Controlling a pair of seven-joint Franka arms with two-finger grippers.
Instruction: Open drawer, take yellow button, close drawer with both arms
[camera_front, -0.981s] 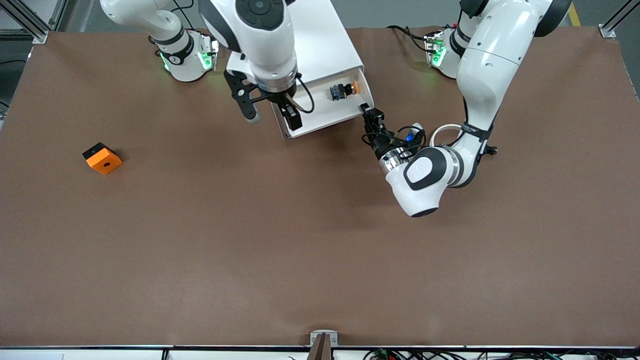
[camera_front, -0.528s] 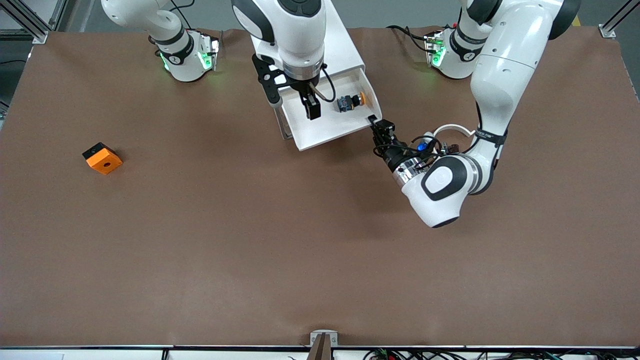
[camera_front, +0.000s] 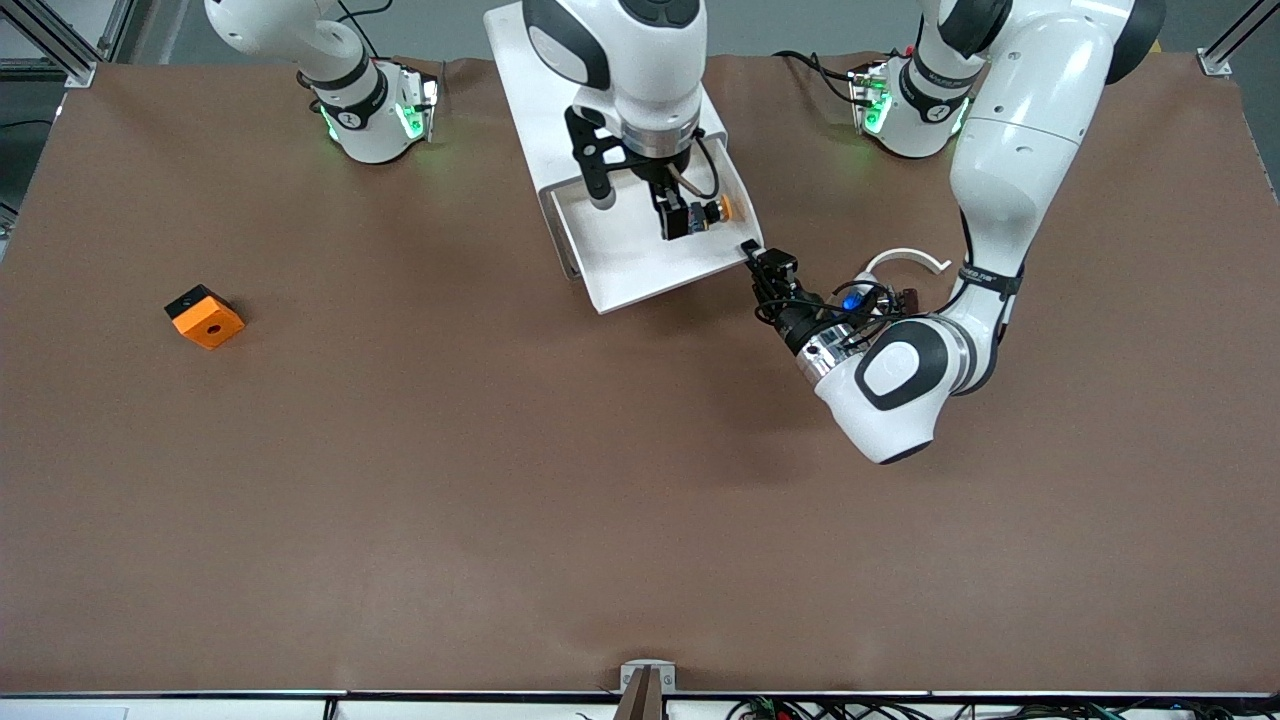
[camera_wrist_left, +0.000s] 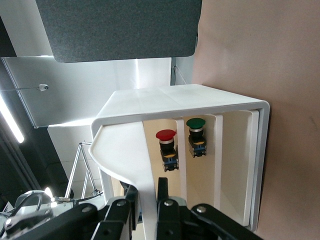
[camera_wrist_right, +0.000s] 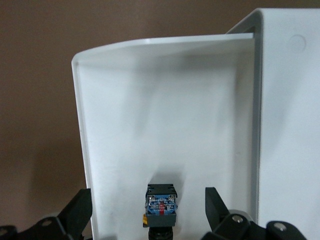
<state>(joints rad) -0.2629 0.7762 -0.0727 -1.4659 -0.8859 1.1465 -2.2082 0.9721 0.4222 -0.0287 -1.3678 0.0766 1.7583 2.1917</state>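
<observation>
Two grippers work: our left gripper (camera_front: 752, 255) stays clamped on the wide white tray drawer (camera_front: 620, 270), pulled out. Our right gripper (camera_front: 672, 215) hovers spread astride the yellow-capped button (camera_front: 712, 211) inside. Next: descend, pinch.

The front view looks down from high across the table (camera_front: 400, 480), facing both arm bases, and takes in the whole top. The left wrist view sits close against the cabinet (camera_wrist_left: 200, 97), looking into its open shelves. The right wrist view looks down, close over the drawer (camera_wrist_right: 165, 125). All three share the drawer (camera_front: 640, 255).
</observation>
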